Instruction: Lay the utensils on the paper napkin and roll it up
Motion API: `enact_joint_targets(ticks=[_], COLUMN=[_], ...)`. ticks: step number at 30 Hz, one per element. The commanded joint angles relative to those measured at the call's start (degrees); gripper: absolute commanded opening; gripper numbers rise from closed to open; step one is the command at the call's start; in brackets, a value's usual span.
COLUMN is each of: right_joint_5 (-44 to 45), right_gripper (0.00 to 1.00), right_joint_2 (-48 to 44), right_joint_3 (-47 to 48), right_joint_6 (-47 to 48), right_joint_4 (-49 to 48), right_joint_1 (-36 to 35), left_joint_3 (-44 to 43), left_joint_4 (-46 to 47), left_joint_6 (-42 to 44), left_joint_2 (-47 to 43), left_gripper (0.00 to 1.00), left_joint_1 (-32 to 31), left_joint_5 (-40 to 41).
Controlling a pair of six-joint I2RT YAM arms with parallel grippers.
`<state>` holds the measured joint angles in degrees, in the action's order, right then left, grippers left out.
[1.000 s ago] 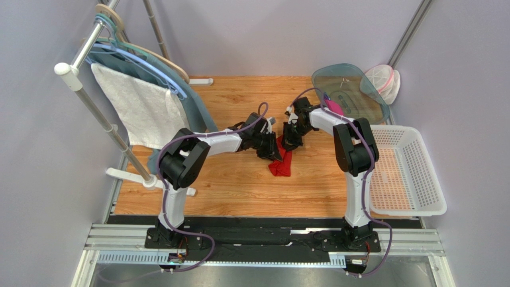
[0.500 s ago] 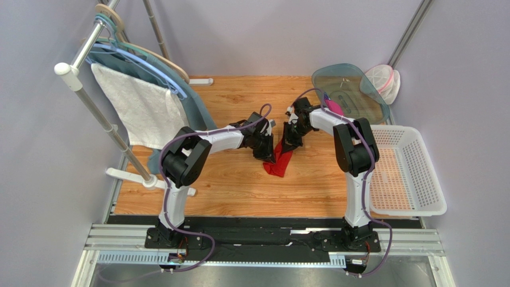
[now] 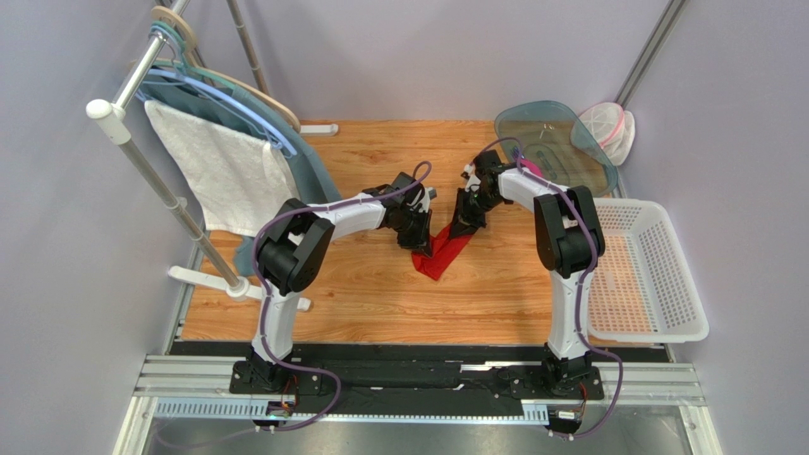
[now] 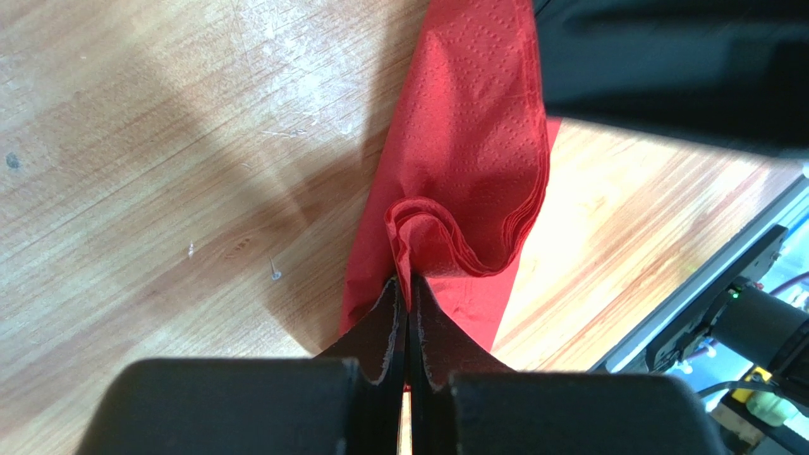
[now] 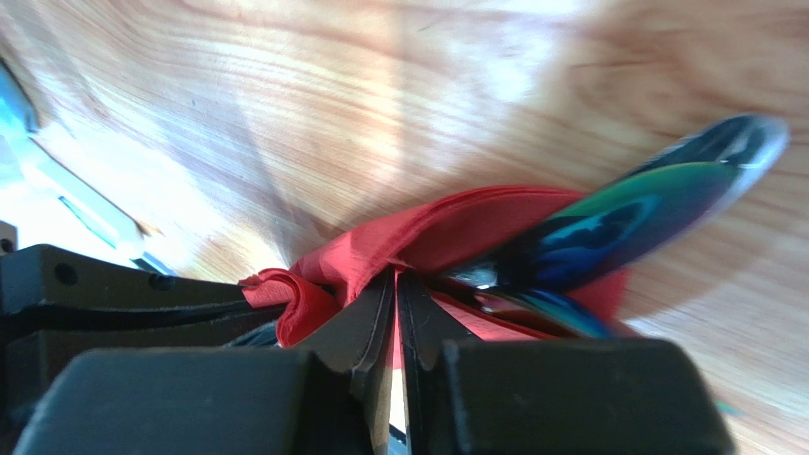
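Wooden tabletop (image 3: 361, 294) lies under the paper napkin (image 3: 444, 248), a crumpled red strip stretched mid-table between both claws. The left gripper (image 4: 406, 284) is clamped tight on a bunched fold. The right gripper (image 5: 396, 280) pinches the other end, with a shiny utensil (image 5: 655, 194) against the paper there. A white towel (image 3: 223, 175) hangs far left and a white basket (image 3: 691, 284) sits right, both well apart.

The paper napkin (image 3: 439, 254) is bright red with fine dotted embossing. It is bunched into a narrow, layered strip lying diagonally on the desk (image 3: 361, 303). A shiny silver utensil (image 5: 655, 194) pokes its rounded tip out of the folds at one end.
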<state>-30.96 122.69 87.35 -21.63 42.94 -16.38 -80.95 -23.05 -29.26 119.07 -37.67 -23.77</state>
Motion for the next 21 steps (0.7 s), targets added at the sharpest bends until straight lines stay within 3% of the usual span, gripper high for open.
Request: enact_joint_targets(ticks=[1,10,21], right_joint_5=[-1.8,-2.5,3.6], right_gripper=[0.11,0.08,0.02], right_joint_2=[-3.4,-1.8,0.4], right_joint_3=[0.5,-0.6,-3.0], right_joint_6=[0.2,0.8,2.4], right_joint_4=[0.0,-0.5,-0.9], right_joint_1=[1.4,1.4,1.4], left_joint_3=[-1.0,-1.8,-2.8], left_joint_4=[-4.1,-4.2,-0.9], left_joint_6=[1.8,2.0,-0.6], left_joint_2=[1.9,2.7,0.4], left_gripper=[0.00,0.00,0.00], left_joint_1=[0.3,0.3,0.3], left_joint_5=[0.8,0.5,-3.6])
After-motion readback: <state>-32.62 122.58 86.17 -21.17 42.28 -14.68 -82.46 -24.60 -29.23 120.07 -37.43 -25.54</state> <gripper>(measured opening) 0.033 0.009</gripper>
